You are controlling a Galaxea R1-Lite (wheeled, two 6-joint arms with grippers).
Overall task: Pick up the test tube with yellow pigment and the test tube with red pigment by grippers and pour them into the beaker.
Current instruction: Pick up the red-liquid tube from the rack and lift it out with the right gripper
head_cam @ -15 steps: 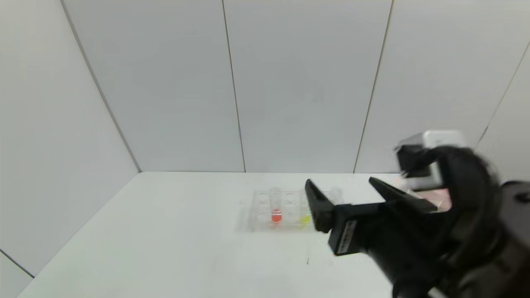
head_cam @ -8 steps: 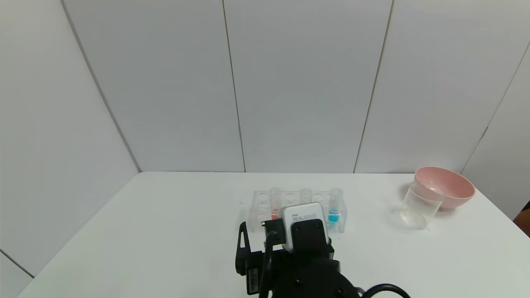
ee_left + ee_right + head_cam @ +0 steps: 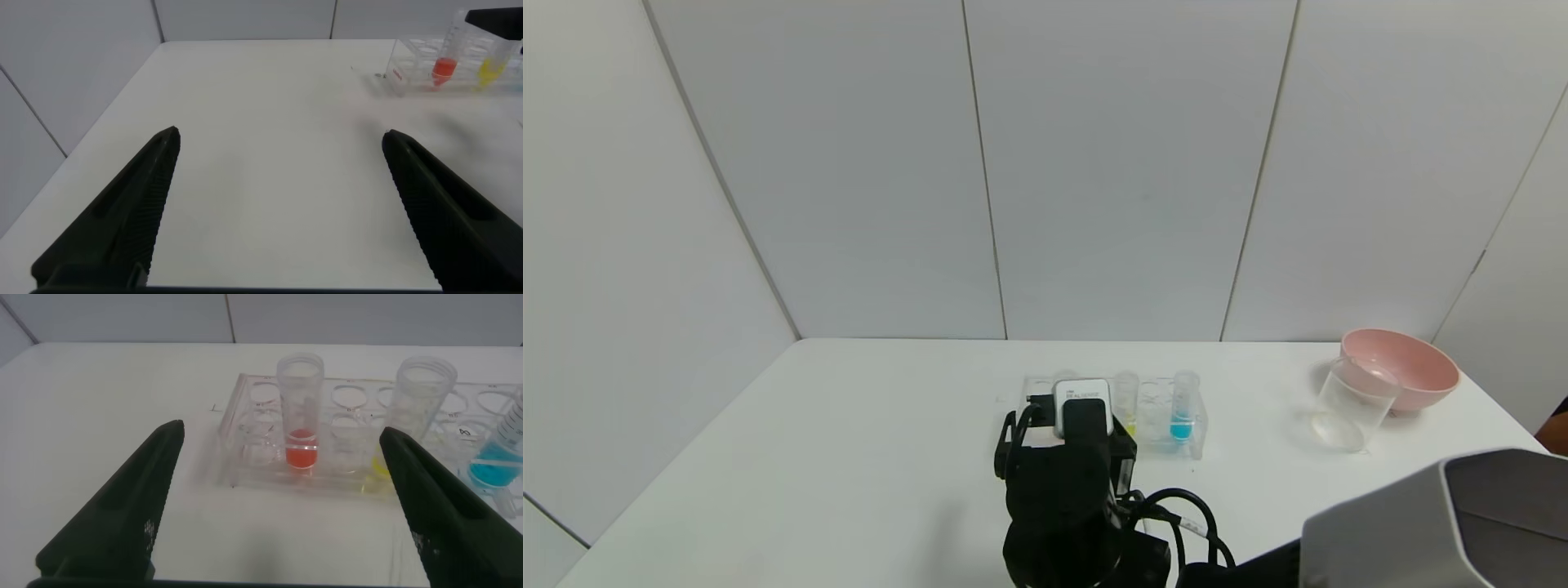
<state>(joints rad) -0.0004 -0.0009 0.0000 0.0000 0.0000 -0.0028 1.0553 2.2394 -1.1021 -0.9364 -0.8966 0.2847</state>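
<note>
The right hand (image 3: 282, 498) hovers wide open just in front of the clear tube rack (image 3: 1152, 412), which stands near the middle of the worktop (image 3: 849, 457) toward its far edge. The test tube with red pigment (image 3: 300, 420) stands upright in the rack, centred between the spread fingers (image 3: 122, 514) and not yet touched. The test tube with yellow pigment (image 3: 421, 408) sits 2 holes along, close to one finger, and the blue tube (image 3: 1183, 406) stands beyond it. The beaker (image 3: 1349, 403) waits near the far right corner, touching or just in front of the pink bowl (image 3: 1405, 377). The left hand (image 3: 282, 204), also wide open, hangs over the worktop's left side, idle.

Risk: if the right hand drifts sideways while closing, a finger could clip the yellow tube or shove the light rack. A tilted lift could jam the tube in its hole.
</note>
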